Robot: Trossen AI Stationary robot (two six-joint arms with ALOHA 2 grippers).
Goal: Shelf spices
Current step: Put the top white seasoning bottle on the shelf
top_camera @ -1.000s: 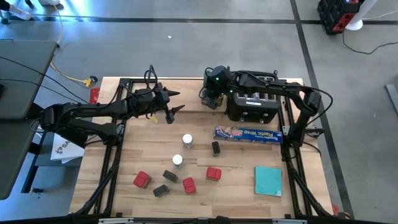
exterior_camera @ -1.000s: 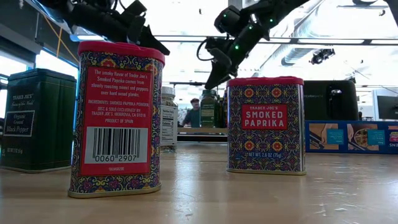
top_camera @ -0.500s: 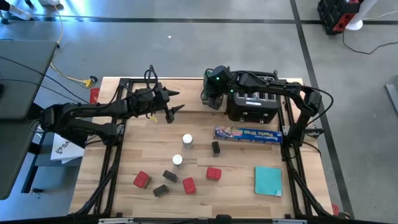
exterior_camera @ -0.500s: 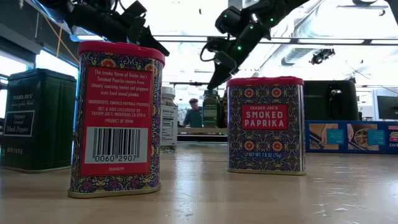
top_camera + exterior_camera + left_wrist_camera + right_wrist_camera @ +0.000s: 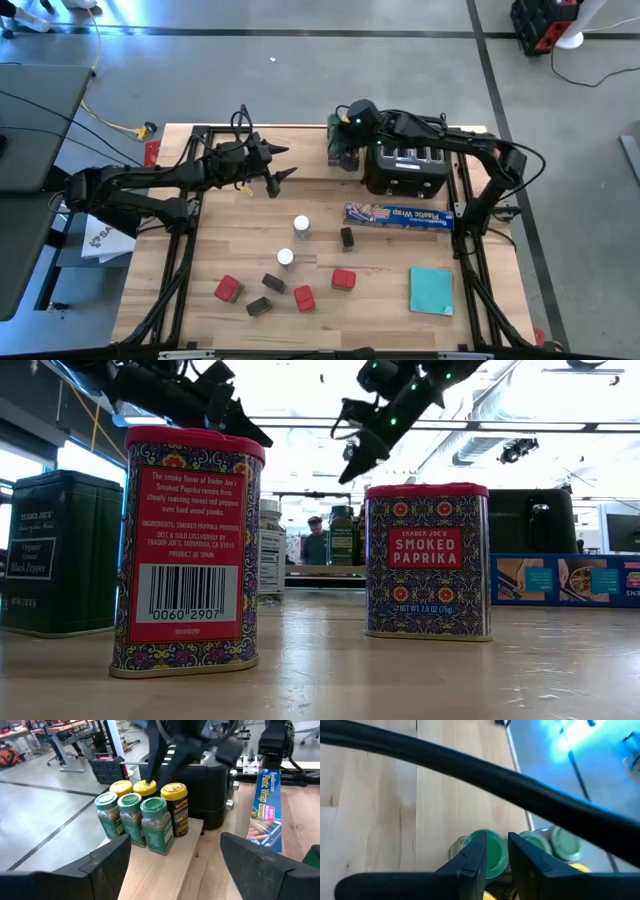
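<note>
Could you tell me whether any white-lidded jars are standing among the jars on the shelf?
No, the jars grouped there have green or yellow lids only.

Hidden and cropped items, spice cluster and near tins

Right end effector [image 5: 345,150] covers most of the jar cluster [image 5: 334,152] from above; count unreadable there. Low view: dark tin [image 5: 60,552] cut by picture edge, jars behind the red tins [image 5: 187,550] partly blocked. Right wrist view: dark cable [image 5: 470,770] crosses above the green lids [image 5: 492,851].

Upper right of the high view: black toaster [image 5: 405,170], blue plastic-wrap box [image 5: 398,215] just below it, flat teal square [image 5: 431,290] toward the lower right.
</note>
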